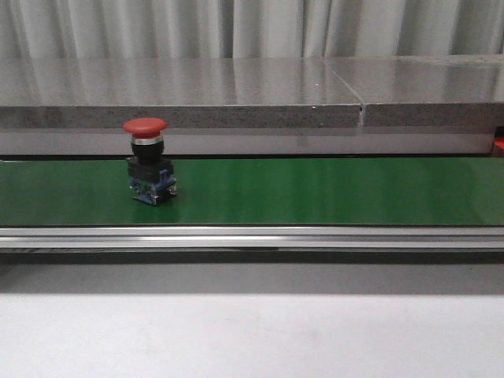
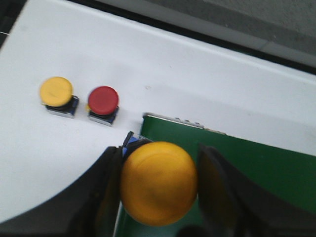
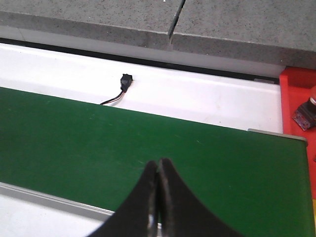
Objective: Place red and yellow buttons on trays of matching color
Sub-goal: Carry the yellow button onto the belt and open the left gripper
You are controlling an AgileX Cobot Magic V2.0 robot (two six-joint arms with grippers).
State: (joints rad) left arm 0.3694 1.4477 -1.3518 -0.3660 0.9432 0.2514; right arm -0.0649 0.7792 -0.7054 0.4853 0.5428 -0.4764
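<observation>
Grey stone ledge [image 1: 236, 98] at the back, green conveyor belt [image 1: 315, 189] running across in front of it, white worktop [image 1: 252, 335] nearest you. One red button [image 1: 147, 169] stands upright on the belt toward your left side, untouched. Your left hand [image 2: 159, 185] holds a large yellow button [image 2: 159, 182], fingers clamped on either side of the cap, hanging over the belt's end edge where it meets the white worktop. Just beyond, a small yellow button [image 2: 58, 95] and a small red button [image 2: 103, 103] sit side by side on that worktop, near each other but apart. Your right hand [image 3: 158, 197] is closed on nothing, fingertips pressed together, high over the belt; a red tray [image 3: 296, 98] shows at the belt's far end with a button body [image 3: 306, 114] partly visible on it. Only a sliver of the yellow tray appears in any view, so locate it before you carry. Judgement: the step in hand is transport of the gripped yellow button. Keep the grip steady, since a round cap may slip. Lift clear of the belt edge and of the two small buttons, set the base down flat, then release. Leave the belt's red button to the right hand.
</observation>
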